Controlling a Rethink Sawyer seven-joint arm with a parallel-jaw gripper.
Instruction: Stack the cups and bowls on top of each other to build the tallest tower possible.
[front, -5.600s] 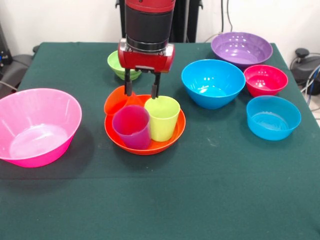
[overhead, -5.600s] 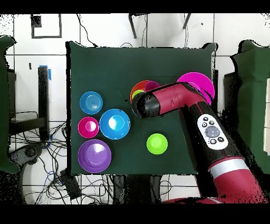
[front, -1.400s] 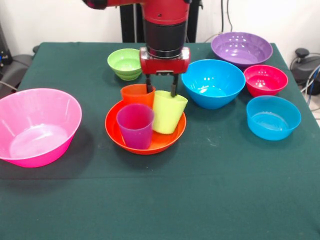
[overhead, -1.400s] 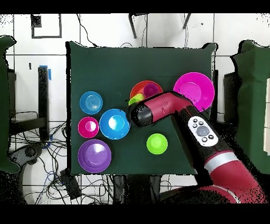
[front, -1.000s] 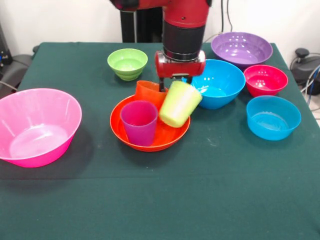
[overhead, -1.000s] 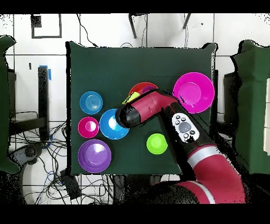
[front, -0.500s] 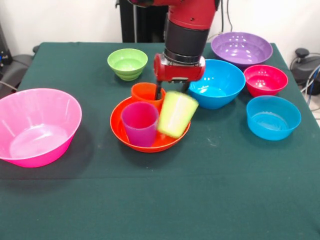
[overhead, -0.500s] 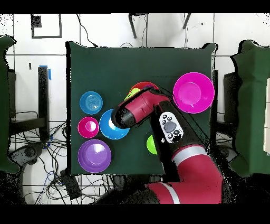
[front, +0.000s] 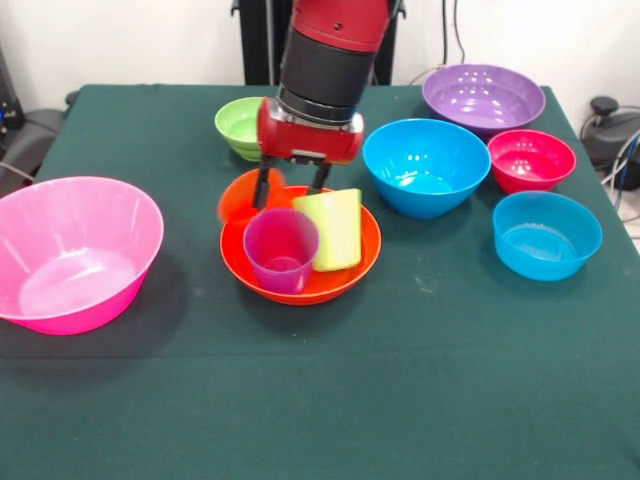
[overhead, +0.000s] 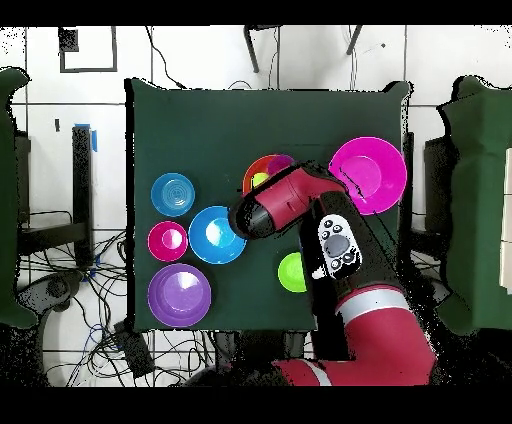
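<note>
1. Pincer (front: 292, 183) sits centre-upper in the front view, fingers spread moderately with visible daylight between them, gripping nothing.
2. Its left-of-frame finger (front: 262, 185) hangs in front of the orange cup (front: 240, 196); contact can't be confirmed. The other finger ends just above the lime green cup (front: 334, 229), apparently clear of it.
3. Orange bowl (front: 344, 275), centre frame, holds the purple cup (front: 281, 249) upright and the lime green cup tilted beside it, the two touching or nearly so.
4. Orange cup is at the bowl's upper-left rim, blurred, partly hidden behind the finger.
5. Small green bowl (front: 236, 124) sits behind the pincer, upper centre-left, partly hidden.
6. Big pink bowl (front: 75, 252) at the left edge, well apart from the rest.
7. Right half of the desk (front: 320, 400): big blue bowl (front: 425, 165), purple bowl (front: 483, 98) at upper right, small red bowl (front: 531, 159), light blue bowl (front: 546, 234) below it.
8. Nothing is stacked; every bowl sits separately.
9. Overhead: arm (overhead: 340, 260) covers most of the orange bowl and part of the green one.
</note>
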